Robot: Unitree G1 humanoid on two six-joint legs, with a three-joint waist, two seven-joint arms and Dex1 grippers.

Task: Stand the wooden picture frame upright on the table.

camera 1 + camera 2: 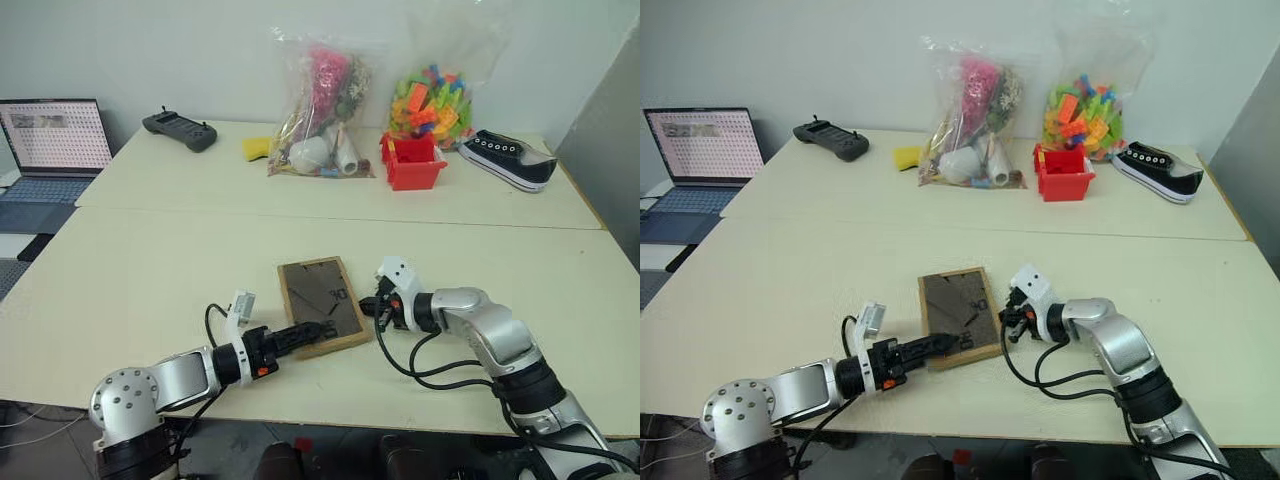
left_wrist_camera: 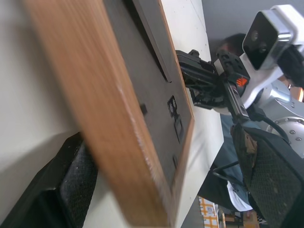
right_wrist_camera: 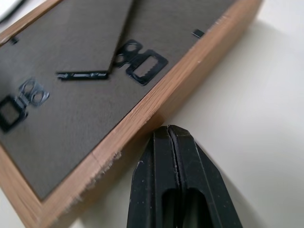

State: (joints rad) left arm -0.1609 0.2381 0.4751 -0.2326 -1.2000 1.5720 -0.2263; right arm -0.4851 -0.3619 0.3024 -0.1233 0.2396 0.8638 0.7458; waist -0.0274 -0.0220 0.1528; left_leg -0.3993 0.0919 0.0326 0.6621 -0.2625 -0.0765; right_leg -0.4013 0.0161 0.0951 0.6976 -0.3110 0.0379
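- The wooden picture frame (image 1: 321, 305) is lying flat, back panel up, near the front edge of the table (image 1: 150, 270).
- The left gripper (image 1: 318, 331) is reaching over its near edge, fingers spread wide, gripping nothing.
- The right gripper (image 3: 167, 137) is pointing at its right edge, fingers pressed together, empty.
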